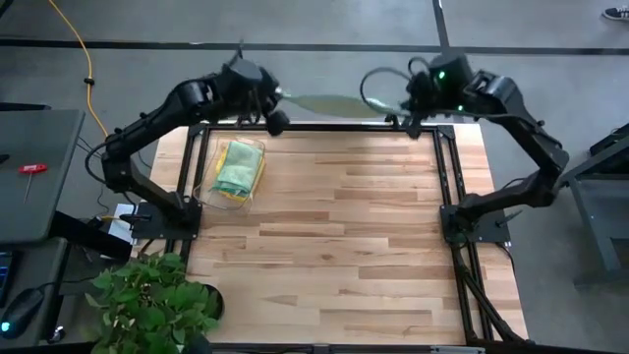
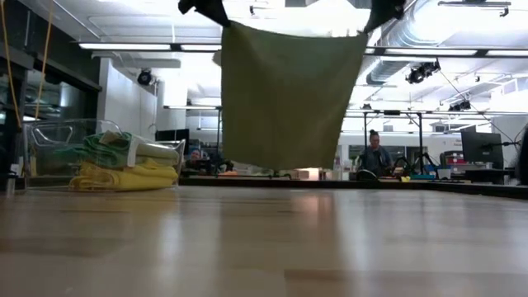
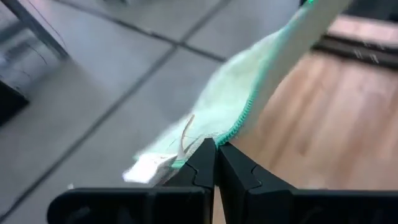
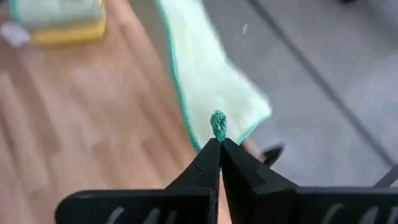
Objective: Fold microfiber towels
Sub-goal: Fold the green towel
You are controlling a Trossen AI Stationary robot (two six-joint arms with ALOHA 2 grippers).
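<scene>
2 dark arms reach over the far edge of the wooden table (image 1: 344, 236), elbows bent outward, stretching 1 pale sage green towel (image 2: 285, 95) between them. The left gripper (image 3: 216, 148) is pressed together on 1 upper corner; the right gripper (image 4: 219, 142) pinches the other corner, its green hem bunched at the fingertips. The cloth hangs spread flat, its lower edge clear above the tabletop. The remaining towels (image 1: 238, 169), yellow and green, sit stacked in a clear bin (image 2: 41, 136) near the left arm. A plant (image 1: 147, 300) stands at the near left corner.
</scene>
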